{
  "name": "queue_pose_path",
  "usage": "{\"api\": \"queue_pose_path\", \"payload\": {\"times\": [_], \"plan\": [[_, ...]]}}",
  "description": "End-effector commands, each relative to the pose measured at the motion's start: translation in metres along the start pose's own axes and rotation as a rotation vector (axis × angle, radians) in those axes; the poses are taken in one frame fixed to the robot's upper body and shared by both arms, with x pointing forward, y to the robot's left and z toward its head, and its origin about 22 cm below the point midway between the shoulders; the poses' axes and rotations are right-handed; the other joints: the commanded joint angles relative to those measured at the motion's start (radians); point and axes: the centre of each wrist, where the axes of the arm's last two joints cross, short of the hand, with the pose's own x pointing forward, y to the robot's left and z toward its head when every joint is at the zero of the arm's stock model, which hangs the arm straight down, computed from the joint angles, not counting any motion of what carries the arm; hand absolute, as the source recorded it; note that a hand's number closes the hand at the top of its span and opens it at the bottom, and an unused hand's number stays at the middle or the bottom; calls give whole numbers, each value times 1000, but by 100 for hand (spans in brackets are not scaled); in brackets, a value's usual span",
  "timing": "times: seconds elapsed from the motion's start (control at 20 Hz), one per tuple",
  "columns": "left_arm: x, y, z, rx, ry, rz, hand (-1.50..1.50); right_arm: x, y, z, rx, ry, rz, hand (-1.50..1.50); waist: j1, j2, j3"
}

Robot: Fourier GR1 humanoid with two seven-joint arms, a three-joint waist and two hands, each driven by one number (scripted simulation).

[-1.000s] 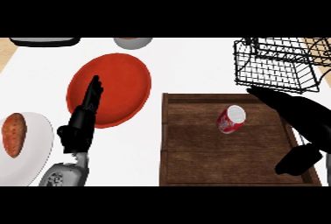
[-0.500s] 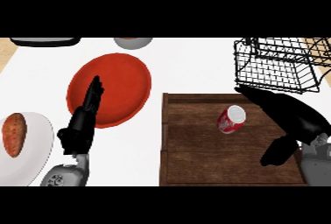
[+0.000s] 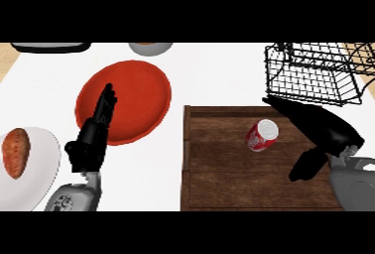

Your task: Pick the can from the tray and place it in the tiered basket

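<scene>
A red can (image 3: 261,135) with a white top stands upright on the dark wooden tray (image 3: 219,183), in its upper middle. My right hand (image 3: 322,130) hangs open just right of the can, fingers stretched toward the tray's far edge and thumb pointing down; it is close to the can without holding it. The black wire tiered basket (image 3: 315,74) stands beyond the tray at the upper right. My left hand (image 3: 92,136) rests open at the left, fingers straight, over the edge of a red plate.
A red plate (image 3: 135,99) lies left of the tray. A white plate (image 3: 33,173) with a brown sweet potato (image 3: 15,151) sits at the left edge. A grey bowl (image 3: 150,48) and a dark object (image 3: 47,47) sit at the far edge.
My right hand has shifted left toward the can, its thumb swinging inward over the tray. The can and my left hand have stayed put.
</scene>
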Motion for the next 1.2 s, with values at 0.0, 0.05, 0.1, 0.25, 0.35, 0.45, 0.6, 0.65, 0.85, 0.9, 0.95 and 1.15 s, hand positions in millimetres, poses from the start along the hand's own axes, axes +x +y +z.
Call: {"api": "queue_pose_path", "payload": {"times": [0.0, 0.05, 0.1, 0.25, 0.35, 0.45, 0.6, 0.65, 0.85, 0.9, 0.95, 1.15], "plan": [[-9, -8, -8, 3, 5, -8, 0, 1, 19, -21, -2, -11, 5, -150, 0, 1, 0], [-1, -6, -2, 3, 7, -6, 0, -15, 5, -9, -11, -11, -10, -150, 0, 0, 0], [20, -2, 2, -10, 5, -3, 0, 11, -6, -9, 22, -2, -1, -150, 1, -1, 0], [-12, -6, -6, -3, 14, 3, 0, -4, 20, -7, 11, -3, -16, -150, -3, 0, 0], [-15, -14, 2, -9, 14, 4, 0, -3, 37, -19, -5, -11, -41, -150, -1, 0, 0], [-14, -2, 2, -15, 13, 8, 0, -10, 16, -17, -18, -19, -59, -150, -1, 0, 0], [10, 13, -2, 7, 14, -7, 0, -6, 23, -7, -28, -17, -89, -150, -2, -1, 0], [21, -2, -10, -8, 3, 12, 0, 9, 32, -24, -38, -16, -95, -150, -1, 0, 0], [7, 16, 0, -12, 13, -3, 0, 12, 29, -23, -160, -47, -46, 150, 2, -1, 0], [-8, 2, -2, -10, 9, -3, 0, 19, 44, -24, -188, -53, 28, 150, 0, 1, 0], [13, -5, -7, -11, 2, -4, 0, -7, 58, -28, -179, -62, 79, 150, 2, 1, 1], [1, -4, 8, -5, -12, 0, 0, 17, 58, -49, -239, -54, 88, 150, 5, 0, 0]]}}
